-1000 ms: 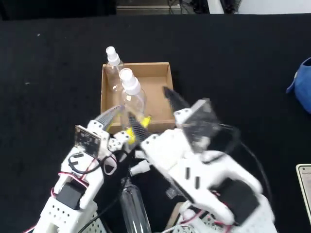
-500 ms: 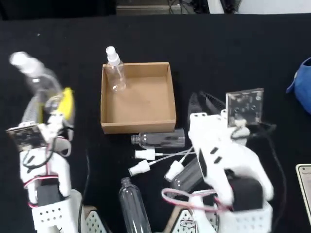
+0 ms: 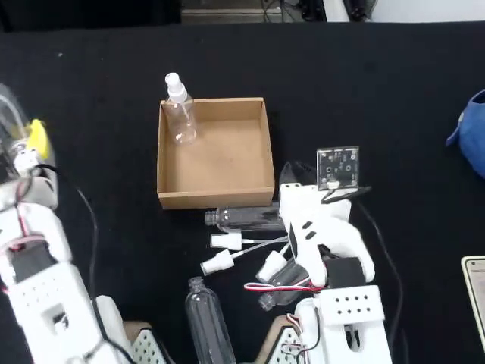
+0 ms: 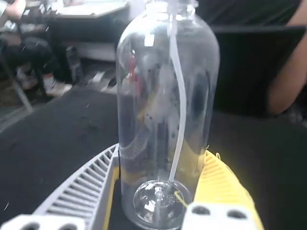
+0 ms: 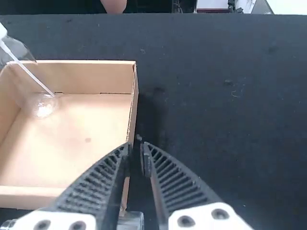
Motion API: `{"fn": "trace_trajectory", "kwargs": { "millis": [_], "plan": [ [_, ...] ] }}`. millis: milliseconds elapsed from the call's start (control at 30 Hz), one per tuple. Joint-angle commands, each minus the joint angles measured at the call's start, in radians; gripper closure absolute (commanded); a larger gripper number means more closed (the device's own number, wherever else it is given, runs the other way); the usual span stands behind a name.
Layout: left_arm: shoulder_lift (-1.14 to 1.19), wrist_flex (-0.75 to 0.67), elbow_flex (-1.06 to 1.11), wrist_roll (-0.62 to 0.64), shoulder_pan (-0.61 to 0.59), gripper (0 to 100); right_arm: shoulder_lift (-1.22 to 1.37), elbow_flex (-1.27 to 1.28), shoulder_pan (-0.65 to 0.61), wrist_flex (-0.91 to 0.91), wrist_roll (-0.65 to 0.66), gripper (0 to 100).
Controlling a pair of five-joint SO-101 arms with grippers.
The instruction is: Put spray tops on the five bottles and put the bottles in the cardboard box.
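At the table's far left my left gripper (image 4: 160, 165) is shut on a clear spray-topped bottle (image 4: 165, 96), its grey and yellow fingers against the base; from above that bottle (image 3: 10, 114) sits beside the yellow finger (image 3: 36, 138). The cardboard box (image 3: 258, 163) holds one spray-topped bottle (image 3: 179, 110) in its far left corner. My right gripper (image 5: 135, 158) is shut and empty, just off the box's right wall (image 5: 133, 103). An uncapped bottle (image 3: 246, 218) lies in front of the box, with loose spray tops (image 3: 227, 241) beside it and another uncapped bottle (image 3: 208, 322) nearer the arms' bases.
More spray tops (image 3: 219, 263) and a bottle (image 3: 284, 277) lie partly under the right arm. A blue object (image 3: 471, 129) sits at the right edge, a white card (image 3: 474, 274) below it. Black cloth stretches open beyond the box.
The left arm has swung the bottle from above the box out to the far left. The right arm has drawn back from the box and come to rest beside its right wall.
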Motion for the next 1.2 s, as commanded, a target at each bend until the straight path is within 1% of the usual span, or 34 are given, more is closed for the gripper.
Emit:
{"fn": "trace_trajectory", "kwargs": {
  "millis": [0, 67, 133, 267, 433, 633, 767, 1167],
  "plan": [
    [0.164, -0.285, -0.002, -0.009, -0.087, 97, -0.030, 0.004, 0.025, -0.049, 0.008, 98.7],
    [0.239, -0.407, 0.041, -0.009, -0.114, 97, -0.030, 0.005, 0.025, -0.049, 0.008, 98.7],
    [0.313, -0.499, 0.064, -0.009, -0.136, 97, -0.030, 0.005, 0.025, -0.049, 0.008, 98.7],
    [0.462, -0.617, 0.064, -0.009, -0.182, 97, -0.028, 0.007, 0.025, -0.044, 0.008, 98.7],
    [0.621, -0.809, 0.074, -0.009, -0.242, 97, -0.028, 0.016, 0.025, -0.048, 0.008, 98.7],
    [0.809, -0.964, 0.068, -0.009, -0.305, 97, -0.028, 0.018, 0.025, -0.049, 0.008, 98.7],
    [0.924, -1.079, 0.067, -0.009, -0.311, 97, -0.028, 0.019, 0.025, -0.049, 0.008, 98.7],
    [1.298, -1.524, 0.065, -0.009, -0.329, 97, -0.028, 0.019, 0.025, -0.049, 0.008, 98.7]
  ]
}}
